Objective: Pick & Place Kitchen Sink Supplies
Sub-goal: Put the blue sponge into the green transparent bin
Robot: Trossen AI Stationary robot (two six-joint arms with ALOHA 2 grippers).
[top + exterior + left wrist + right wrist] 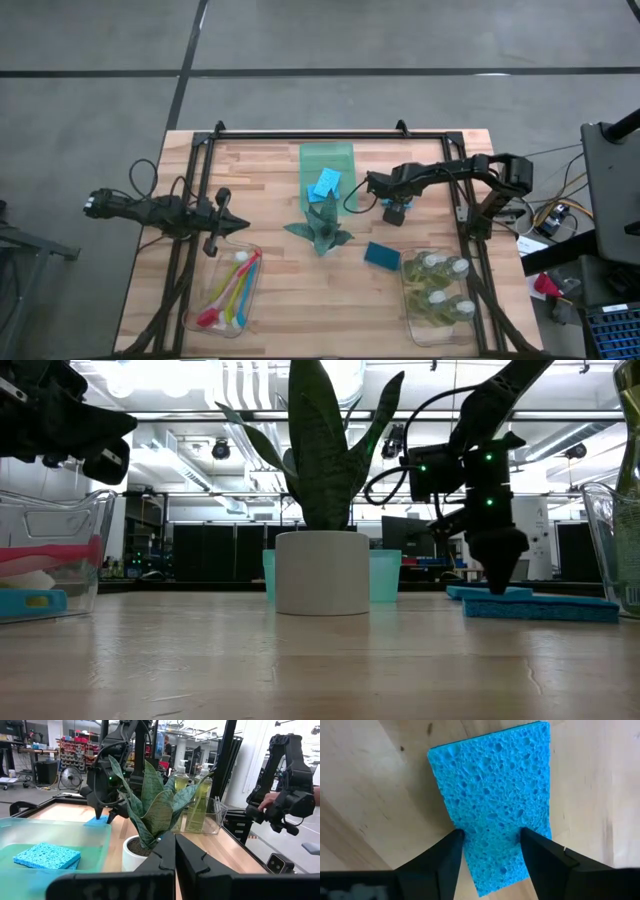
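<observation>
My left gripper (232,223) hangs over the left side of the worktop (280,290), its jaws clenched on nothing, just above the clear bin (222,291) that holds the red, yellow and blue brushes (235,285); in the left wrist view those two fingers (165,860) meet edge to edge with no gap.

Further right, at the back middle of the worktop, stands the translucent green tray (327,155) with blue sponges (324,183) lying inside it; how many lie stacked there I cannot tell; just in front of the tray sits the spiky plant (319,228) in its white pot (322,572).

Right of the plant, my right gripper (397,212) is down over a blue sponge (495,795) that lies flat on the bare wood; my jaws stand released, both fingertips over the top face of the sponge, inside its long edges but not squeezing it in the wrist view; the low view shows the fingertips down at the sponge's level.

Another blue sponge (382,256) lies on the worktop nearer the front, between the plant and the right-hand clear bin (440,322); that bin holds four soap bottles (440,285) with white caps, standing close together.

Beyond the worktop's edge, in the left wrist view, a person's hand (270,800) shows by a dark arm.
</observation>
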